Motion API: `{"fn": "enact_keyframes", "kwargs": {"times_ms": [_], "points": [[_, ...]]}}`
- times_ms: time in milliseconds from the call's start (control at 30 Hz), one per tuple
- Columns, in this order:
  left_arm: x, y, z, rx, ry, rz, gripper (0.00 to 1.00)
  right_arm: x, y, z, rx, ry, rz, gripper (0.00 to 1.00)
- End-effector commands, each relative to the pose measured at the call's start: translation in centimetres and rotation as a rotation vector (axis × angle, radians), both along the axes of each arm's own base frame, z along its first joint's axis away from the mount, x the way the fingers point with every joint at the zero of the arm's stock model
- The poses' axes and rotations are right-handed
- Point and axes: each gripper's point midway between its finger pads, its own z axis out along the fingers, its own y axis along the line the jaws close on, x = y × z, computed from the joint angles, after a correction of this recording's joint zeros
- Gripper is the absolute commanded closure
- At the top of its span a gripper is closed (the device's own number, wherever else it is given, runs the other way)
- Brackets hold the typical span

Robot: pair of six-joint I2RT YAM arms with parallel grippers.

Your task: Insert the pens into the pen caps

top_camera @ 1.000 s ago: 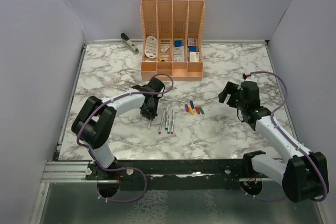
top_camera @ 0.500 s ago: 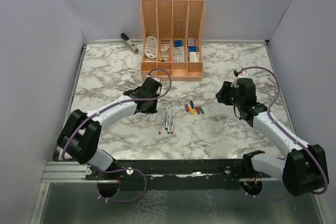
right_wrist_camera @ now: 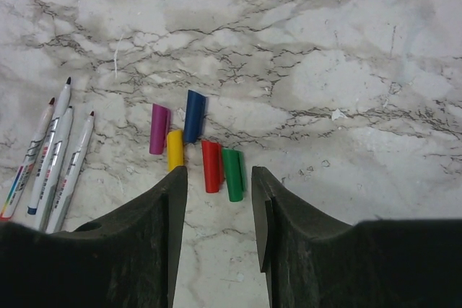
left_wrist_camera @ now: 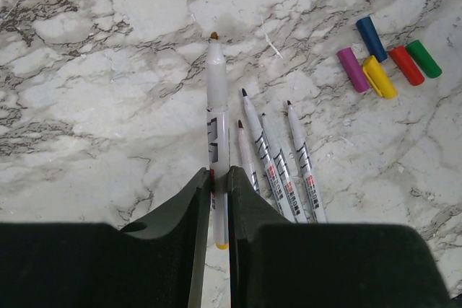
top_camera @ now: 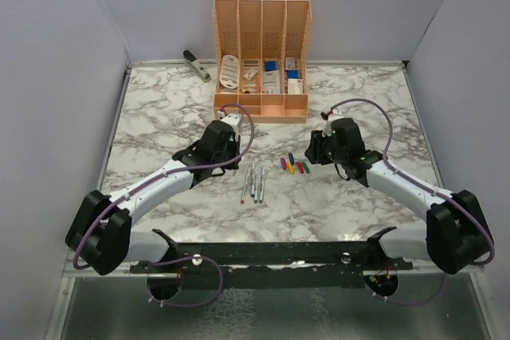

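My left gripper [left_wrist_camera: 219,174] is shut on one pen [left_wrist_camera: 216,106], a whitish barrel with a yellow end, held above the marble with its tip pointing away. Several other pens [left_wrist_camera: 278,160] lie side by side just right of it. The five pen caps lie in a cluster: purple [right_wrist_camera: 159,128], yellow [right_wrist_camera: 175,149], blue [right_wrist_camera: 193,115], red [right_wrist_camera: 211,166], green [right_wrist_camera: 232,174]. My right gripper [right_wrist_camera: 219,178] is open and empty, its fingers just short of the red and green caps. In the top view the caps [top_camera: 293,166] lie between the left gripper [top_camera: 225,163] and right gripper [top_camera: 312,153].
An orange organiser [top_camera: 261,61] filled with stationery stands at the back middle of the marble table [top_camera: 159,109]. A grey stapler [top_camera: 195,64] lies at the back left. Grey walls close in the sides and back.
My right gripper has moved left, close to the caps. My left arm has stretched out, and its gripper has risen and shifted slightly back with the pen still held.
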Motion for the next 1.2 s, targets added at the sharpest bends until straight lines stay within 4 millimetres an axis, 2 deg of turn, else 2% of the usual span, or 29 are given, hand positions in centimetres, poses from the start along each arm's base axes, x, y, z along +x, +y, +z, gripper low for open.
{"fn": "enact_keyframes", "kwargs": {"times_ms": [0, 133, 300, 500, 800, 1033, 1167], "points": [[0.4, -1.6, 2.7, -0.084, -0.103, -0.07, 1.0, 0.2, 2.0, 0.7, 0.001, -0.014, 0.072, 0.6], [0.5, -2.3, 3.3, -0.111, -0.126, -0.104, 1.0, 0.1, 3.0, -0.1, -0.017, 0.005, 0.095, 0.63], [0.1, -3.0, 2.9, -0.136, -0.104, -0.132, 1.0, 0.2, 3.7, -1.5, -0.045, 0.036, 0.102, 0.64], [0.1, -3.5, 3.2, -0.152, -0.108, -0.147, 1.0, -0.1, 4.6, -2.7, -0.072, 0.064, 0.12, 0.67], [0.1, -3.2, 3.0, -0.148, -0.106, -0.138, 1.0, -0.9, 5.9, -4.0, -0.111, 0.092, 0.156, 0.67], [0.0, -2.7, 2.9, -0.135, -0.105, -0.115, 1.0, -0.6, 5.9, -4.8, -0.131, 0.111, 0.147, 0.68], [0.0, -2.6, 2.8, -0.13, -0.1, -0.115, 1.0, -0.5, 5.9, -5.3, -0.141, 0.124, 0.139, 0.73]]}}
